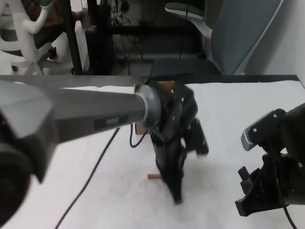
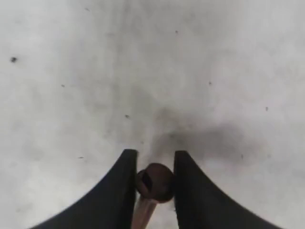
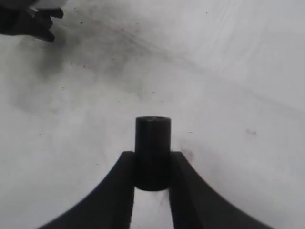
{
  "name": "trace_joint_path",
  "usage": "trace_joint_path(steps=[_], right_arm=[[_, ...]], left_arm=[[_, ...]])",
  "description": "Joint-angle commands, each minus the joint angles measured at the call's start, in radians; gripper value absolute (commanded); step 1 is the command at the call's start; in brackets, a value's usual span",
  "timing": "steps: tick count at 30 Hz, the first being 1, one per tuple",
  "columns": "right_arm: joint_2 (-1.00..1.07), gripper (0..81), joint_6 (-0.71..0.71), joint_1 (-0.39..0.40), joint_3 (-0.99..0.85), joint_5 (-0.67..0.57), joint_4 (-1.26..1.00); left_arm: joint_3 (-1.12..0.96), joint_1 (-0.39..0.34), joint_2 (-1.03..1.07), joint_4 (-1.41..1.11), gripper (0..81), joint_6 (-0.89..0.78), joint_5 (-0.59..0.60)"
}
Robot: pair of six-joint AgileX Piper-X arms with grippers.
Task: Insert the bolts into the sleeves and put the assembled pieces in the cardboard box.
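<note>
- Bolt [image 2: 155, 182] was clamped in the left gripper [image 2: 153, 156]. The jaws were closed on its rounded brown head right at their tips, and the copper shank ran back between them toward the wrist.
- The black sleeve [image 3: 152, 143] was held by the right gripper [image 3: 152, 155]. The jaws pinched its lower part, its long axis ran out along them, and its open end faced away from the wrist.
- From above, the left arm reached over the middle of the counter [image 1: 238, 109] with its gripper pointing down, low over the surface. The right arm sat at the right edge, well apart from it, so bolt and sleeve each hung in their own jaws with a wide gap between them.
- The coming move likely turned on lining the shank up with the sleeve's bore. As held, the shank's free end seemed to point back into the left jaws, not toward the sleeve, so a wrist would probably need turning.
- A short copper piece [image 1: 154, 176] showed just beside the left gripper in the high view. Whether it was the held bolt or another lying on the counter could not be told.
- Behind the left arm stood the box [image 1: 162, 86], nearer that arm than the right one. The arm hid its inside, so its contents could not be told.
</note>
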Motion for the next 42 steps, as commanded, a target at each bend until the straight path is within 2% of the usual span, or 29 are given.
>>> trace_joint_path(steps=[1,4,6,8,13,18,23,26,31,37,42], right_arm=[[-0.03,0.6,0.007,-0.003,0.007,-0.005,-0.018],[-0.08,0.6,0.007,-0.003,0.067,-0.133,-0.151],[-0.123,0.6,0.011,0.006,0.139,-0.244,-0.279],[-0.174,0.6,0.015,0.024,0.219,-0.297,-0.419],[-0.255,0.6,0.013,0.079,0.401,-0.353,-0.758],[-0.238,0.6,0.059,0.144,0.526,-0.351,-1.186],[-0.185,0.6,0.059,0.192,0.54,-0.35,-1.266],[-0.148,0.6,0.059,0.196,0.54,-0.335,-1.275],[-0.077,0.6,0.056,0.196,0.54,-0.336,-1.292],[-0.053,0.6,0.049,0.196,0.54,-0.351,-1.295],[-0.053,0.6,-0.036,0.197,0.54,-0.384,-1.295]], left_arm=[[-0.01,0.003,-0.144,-0.114,1.8,-0.174,0.064],[0.019,0.019,-0.27,-0.227,1.8,-0.318,0.213],[0.072,0.028,-0.37,-0.322,1.8,-0.398,0.221],[0.16,0.037,-0.476,-0.43,1.8,-0.415,0.218],[0.459,0.047,-0.722,-0.713,1.8,-0.515,0.221],[0.793,0.041,-0.893,-1.129,1.8,-0.733,0.212],[0.995,0.015,-0.894,-1.475,1.8,-0.931,0.146],[1.015,0.009,-0.892,-1.512,1.8,-1.016,0.176],[1.012,-0.027,-0.892,-1.508,1.8,-1.027,0.215],[1.011,-0.031,-0.892,-1.361,1.8,-1.065,0.308],[1.008,-0.03,-0.892,-1.32,1.8,-1.076,0.324]])
